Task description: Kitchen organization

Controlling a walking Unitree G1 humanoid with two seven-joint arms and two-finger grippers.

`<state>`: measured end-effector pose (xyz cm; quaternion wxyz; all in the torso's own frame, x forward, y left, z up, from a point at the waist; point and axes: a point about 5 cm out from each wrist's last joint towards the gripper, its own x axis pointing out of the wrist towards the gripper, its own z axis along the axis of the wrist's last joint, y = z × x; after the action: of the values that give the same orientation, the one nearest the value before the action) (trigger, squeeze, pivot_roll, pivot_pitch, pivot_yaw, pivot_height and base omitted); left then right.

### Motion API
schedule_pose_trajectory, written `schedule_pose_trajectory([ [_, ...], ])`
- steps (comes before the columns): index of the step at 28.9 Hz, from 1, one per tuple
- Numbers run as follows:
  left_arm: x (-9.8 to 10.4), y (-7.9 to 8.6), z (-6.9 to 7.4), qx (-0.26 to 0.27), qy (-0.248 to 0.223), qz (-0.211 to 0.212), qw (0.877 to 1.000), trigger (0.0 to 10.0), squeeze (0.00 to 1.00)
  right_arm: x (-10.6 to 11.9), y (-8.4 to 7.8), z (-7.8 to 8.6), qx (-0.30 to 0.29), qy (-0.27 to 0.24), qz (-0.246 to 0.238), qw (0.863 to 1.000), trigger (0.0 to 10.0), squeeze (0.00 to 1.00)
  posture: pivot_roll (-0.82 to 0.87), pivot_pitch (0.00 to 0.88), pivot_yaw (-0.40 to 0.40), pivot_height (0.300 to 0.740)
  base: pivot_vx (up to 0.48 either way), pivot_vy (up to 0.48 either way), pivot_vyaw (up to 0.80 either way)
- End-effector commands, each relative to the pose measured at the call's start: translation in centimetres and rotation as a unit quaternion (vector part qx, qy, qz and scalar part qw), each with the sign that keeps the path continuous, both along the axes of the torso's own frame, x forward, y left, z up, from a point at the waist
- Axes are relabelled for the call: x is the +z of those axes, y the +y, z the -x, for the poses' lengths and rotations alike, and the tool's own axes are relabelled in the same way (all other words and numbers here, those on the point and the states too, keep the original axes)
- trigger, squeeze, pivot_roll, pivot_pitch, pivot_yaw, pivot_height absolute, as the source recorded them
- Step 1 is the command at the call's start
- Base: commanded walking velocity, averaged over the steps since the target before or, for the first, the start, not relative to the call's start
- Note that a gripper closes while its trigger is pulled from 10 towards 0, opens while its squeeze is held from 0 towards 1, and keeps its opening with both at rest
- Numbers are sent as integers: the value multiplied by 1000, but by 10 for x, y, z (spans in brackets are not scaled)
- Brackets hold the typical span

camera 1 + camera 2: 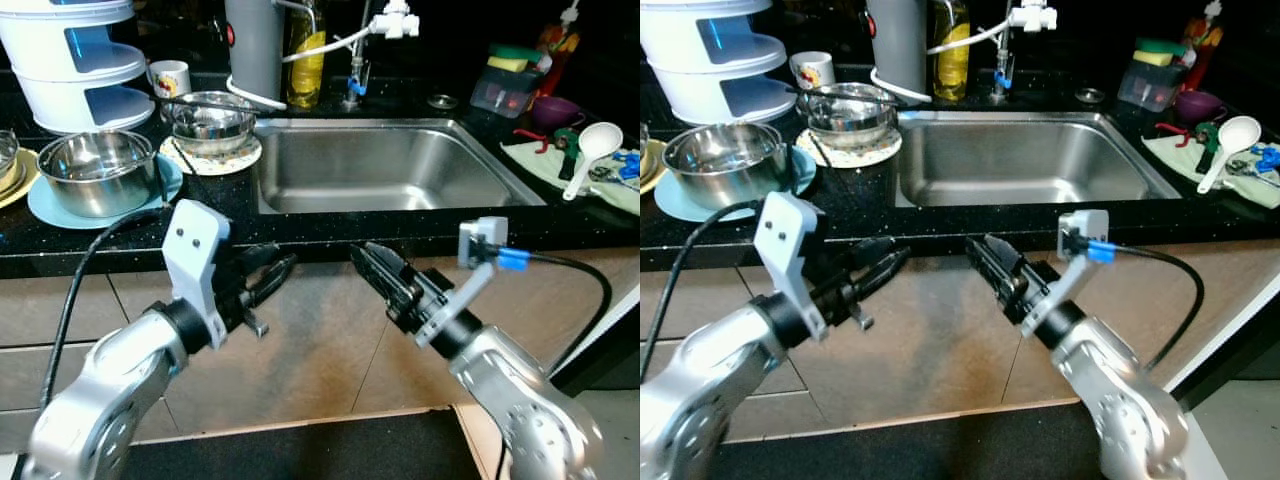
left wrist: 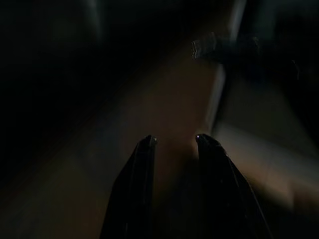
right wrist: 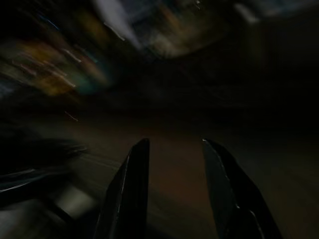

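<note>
Steel sink — pincers below, empty

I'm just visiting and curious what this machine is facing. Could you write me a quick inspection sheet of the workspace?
Surface: black counter around a steel sink.
Job's things: steel bowl on a blue plate; second bowl on a patterned plate.
Clutter: mug, oil bottle, white spoon, sponge box.
Grippers: left tool and right tool open, holding nothing, below the counter edge.
Cables: black cable at the right arm.
Surroundings: tiled cabinet front.
</note>
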<state>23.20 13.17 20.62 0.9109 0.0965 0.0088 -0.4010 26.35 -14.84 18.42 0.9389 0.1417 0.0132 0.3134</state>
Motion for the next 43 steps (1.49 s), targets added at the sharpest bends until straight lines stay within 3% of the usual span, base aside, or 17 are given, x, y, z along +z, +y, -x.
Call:
schedule_pose_trajectory([
  [1,-33,0,-2,38,49,-29,998,10000,0,-38,-10,-7,-73,59,86,992,10000,0,-45,105,-60,740,0,0,0],
  [3,-53,6,-12,124,58,-22,990,10000,0,-64,-24,-12,-153,114,93,977,10000,0,-45,100,-58,740,0,0,0],
  [4,-81,18,-24,258,106,-25,960,10000,0,-89,-35,-9,-216,138,136,957,10000,0,-40,98,-58,740,0,0,0],
  [5,-81,18,-24,258,106,-25,960,10000,0,-89,-35,-9,-216,138,136,957,10000,0,-40,98,-58,740,0,0,0],
  [6,-92,24,-25,301,121,-16,946,10000,0,-97,-36,-5,-225,144,152,952,10000,0,-40,95,-58,740,0,0,0],
  [7,-92,24,-25,301,121,-16,946,10000,0,-97,-36,-5,-225,144,152,952,10000,0,-40,95,-58,740,0,0,0],
  [8,-98,27,-25,325,130,-9,937,10000,0,-102,-36,-2,-228,148,160,949,10000,0,-40,95,-58,740,0,0,0],
  [9,-104,31,-23,345,121,-34,930,10000,0,-105,-33,2,-228,156,162,947,10000,0,-47,92,-55,740,0,0,0],
  [12,-114,35,-19,356,119,-52,925,10000,0,-109,-26,6,-220,159,159,949,10000,0,-52,89,-54,740,0,0,0],
  [18,-122,32,-16,355,126,-31,926,10000,0,-118,-12,12,-201,158,152,955,10000,0,-51,83,-54,740,0,0,0],
  [22,-123,25,-17,339,108,-32,934,10000,0,-120,-3,10,-200,143,146,958,10000,0,-50,78,-54,740,0,0,0],
  [30,-122,22,-22,342,101,-29,934,10000,0,-121,-1,5,-198,135,150,959,10000,0,-42,77,-58,740,0,0,0],
  [43,-119,22,-27,342,90,-23,935,10000,0,-125,-5,5,-206,132,150,958,10000,0,-44,81,-54,740,0,372,0],
])
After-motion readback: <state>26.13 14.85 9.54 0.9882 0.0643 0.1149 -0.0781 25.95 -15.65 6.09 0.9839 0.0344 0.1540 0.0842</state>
